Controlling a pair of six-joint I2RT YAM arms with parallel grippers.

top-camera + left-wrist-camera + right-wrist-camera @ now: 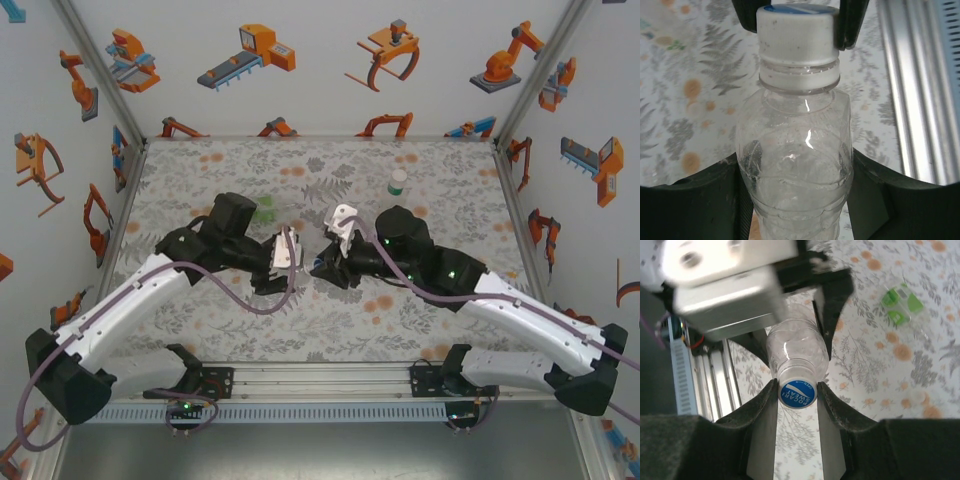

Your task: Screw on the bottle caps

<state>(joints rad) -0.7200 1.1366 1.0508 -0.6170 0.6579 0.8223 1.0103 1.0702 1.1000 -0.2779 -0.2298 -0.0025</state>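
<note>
A clear bottle [795,150] hangs over the table between both grippers. My left gripper [795,180] is shut on its body, one dark finger on each side. The blue-topped bottle cap [797,393] sits on the bottle's neck [799,75]. My right gripper [797,390] is shut on that cap, its pads pressed against the cap's white sides. In the top view the two grippers meet at mid-table, left [287,262] and right [325,265]. A second small bottle [398,181] with a green label and pale top stands upright at the back right.
A clear item with green-and-white markings [900,302] lies on the floral tabletop beyond the left arm [265,210]. The metal rail [920,90] runs along the near edge. Walls enclose the table [330,320] on three sides.
</note>
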